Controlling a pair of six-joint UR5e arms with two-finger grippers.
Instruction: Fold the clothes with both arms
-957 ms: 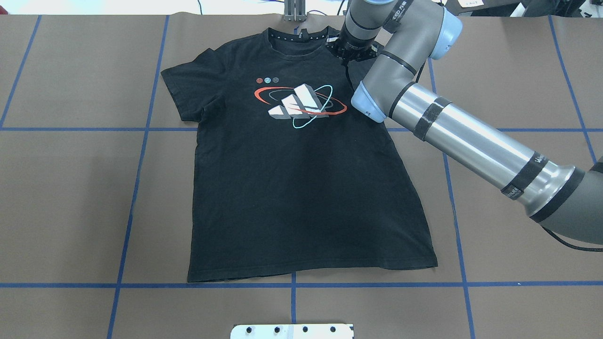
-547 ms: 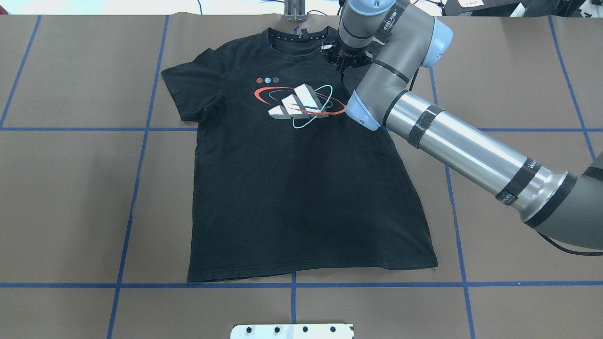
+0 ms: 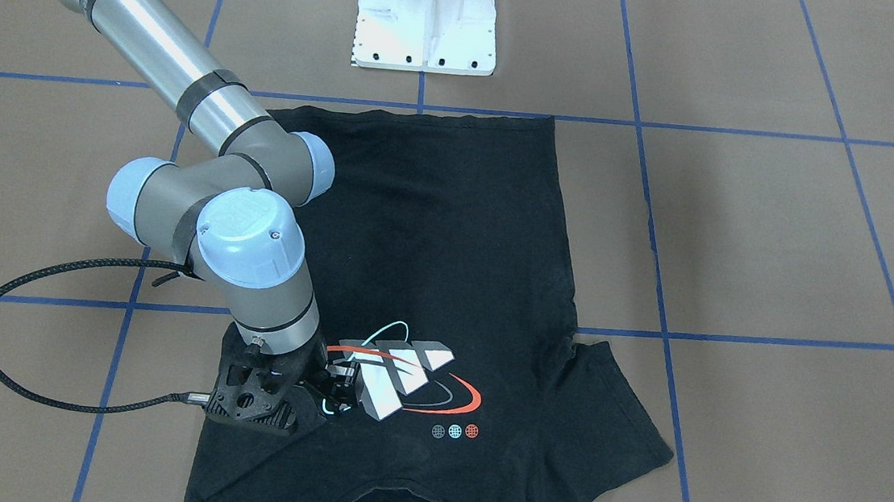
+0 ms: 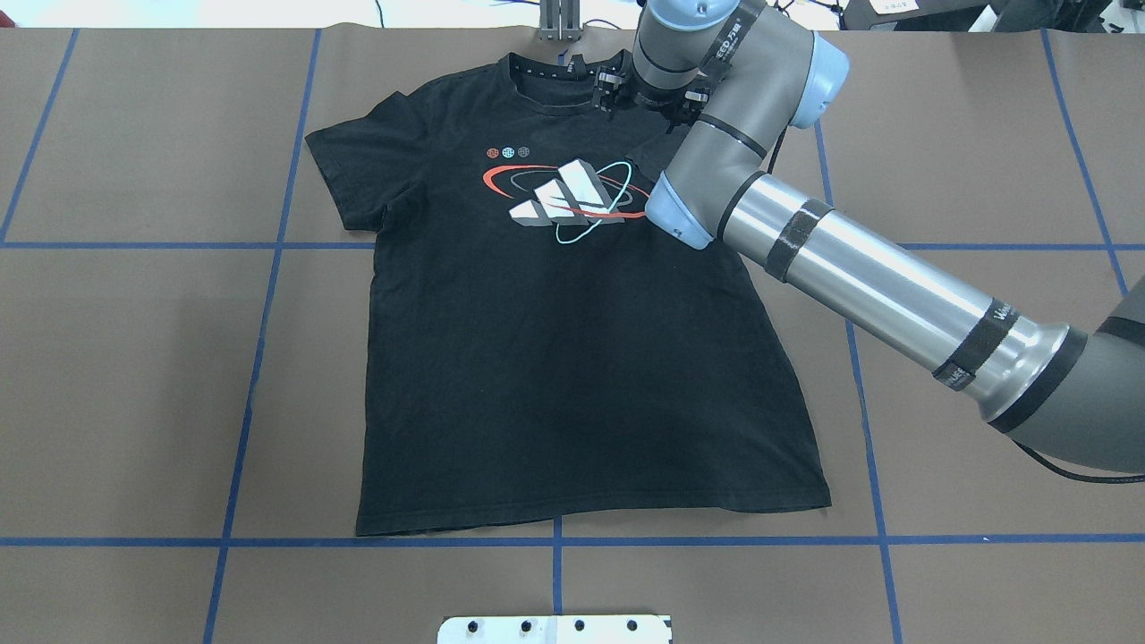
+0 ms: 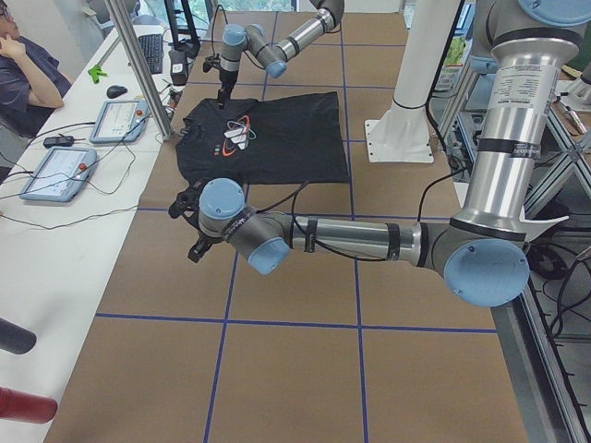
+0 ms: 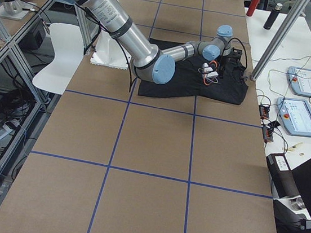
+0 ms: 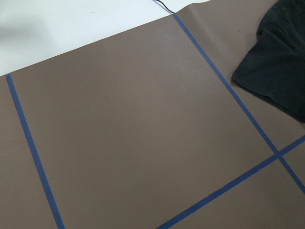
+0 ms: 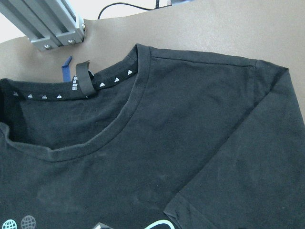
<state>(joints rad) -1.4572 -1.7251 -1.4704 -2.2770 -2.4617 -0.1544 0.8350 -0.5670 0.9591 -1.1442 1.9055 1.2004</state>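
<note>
Left arm (image 5: 351, 238) hangs over bare desk (image 4: 134, 358), left of the T-shirt (image 4: 572, 376) and apart from it. Its wrist view catches only a corner of black cloth at the right edge. Left fingers (image 5: 185, 205) show only from the side camera, so we cannot tell whether they are spread or pressed together.

T-shirt lies flat and front up in the middle of the desk, with collar (image 4: 555, 105) far and hem (image 4: 581, 521) near. Left sleeve (image 4: 344, 170) is spread out, slightly rumpled. Logo (image 4: 564, 199) sits uncovered on the chest.

Right arm (image 4: 877, 286) reaches across the shirt's right side to the far right shoulder (image 8: 214, 95), just beside the collar. Right fingers (image 3: 334, 383) point down over the cloth. The wrist hides them from above and the front view is cluttered, so we cannot tell their spread, nor whether they touch fabric.

Handling, our judgement: thin knit, light, limp, no stiffness. It will sag wherever unsupported and may slide on the smooth desk cover. Lying flat, it offers no raised edge, so fingers must press down and pinch both layers. Best holds are the shoulder seam near the collar and the hem corner on the same side, one per arm, lifted together.
</note>
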